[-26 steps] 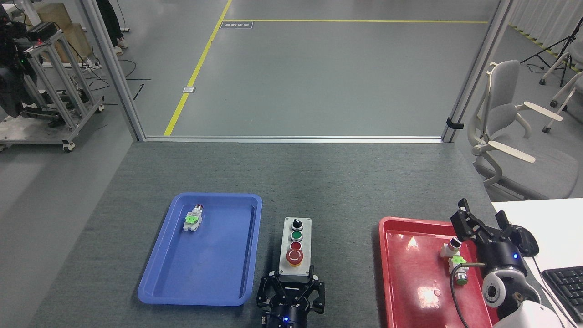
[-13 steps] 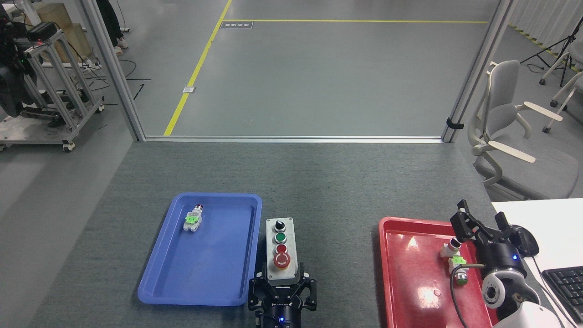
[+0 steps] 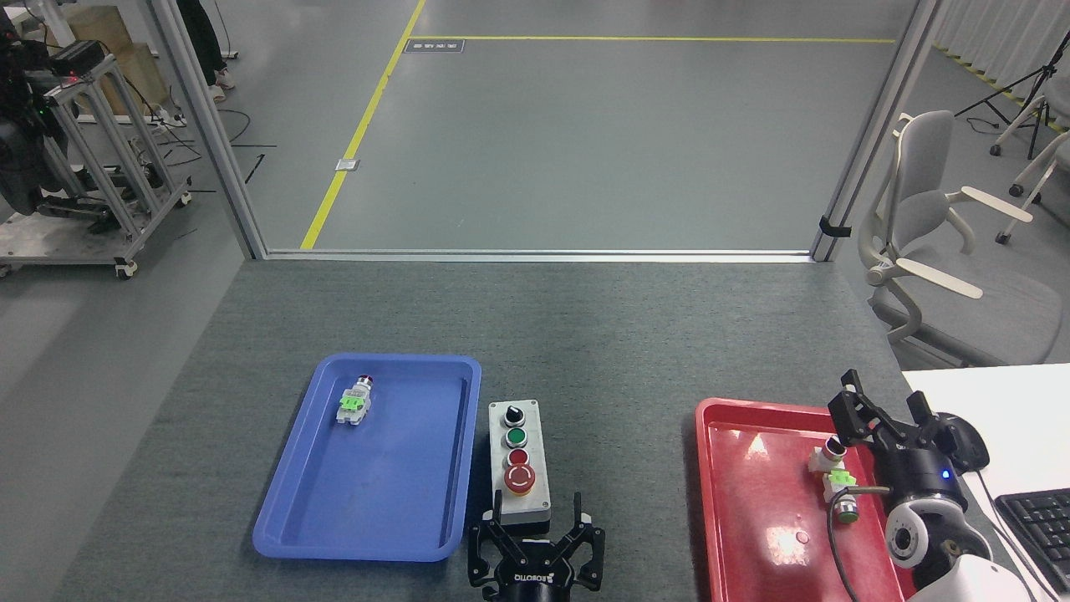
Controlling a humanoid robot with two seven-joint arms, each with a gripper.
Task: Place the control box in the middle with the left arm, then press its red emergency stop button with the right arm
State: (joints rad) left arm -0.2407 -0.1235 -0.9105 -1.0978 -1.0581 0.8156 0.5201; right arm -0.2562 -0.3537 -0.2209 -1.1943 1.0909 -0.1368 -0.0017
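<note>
At the far left, off the table, a wheeled aluminium-frame cart [image 3: 92, 167] stands on the grey floor. On the grey table mat [image 3: 585, 334] the first thing from the left is a blue tray [image 3: 288, 518], and in its far left corner lies a small loose button part with a green clip [image 3: 354, 401], red tip pointing away.

Just beside the tray's right rim sits the control box [image 3: 518, 464], flat on the mat, long side running away from the robot. Along its top, far to near: a black knob [image 3: 512, 413], a green button [image 3: 516, 436], a small red button [image 3: 517, 457], and the red emergency stop button [image 3: 519, 478] on its yellow ring, nearest the robot. Nothing touches that button.

Directly below the box is the left gripper [image 3: 535, 522], its dark fingers spread apart. The fingertips flank the box's near end on either side, and I see a gap between them and the box, so it grips nothing.

Further right lies a red tray [image 3: 727, 535] holding two more loose button parts [image 3: 836, 472] with a green clip between them. Over the tray's right edge hangs the right gripper [image 3: 886, 410], fingers pointing away and parted, empty. Beyond it are a white desk [image 3: 1003, 401], the corner of a black keyboard [image 3: 1036, 522], and grey office chairs [image 3: 928, 217] on the floor.
</note>
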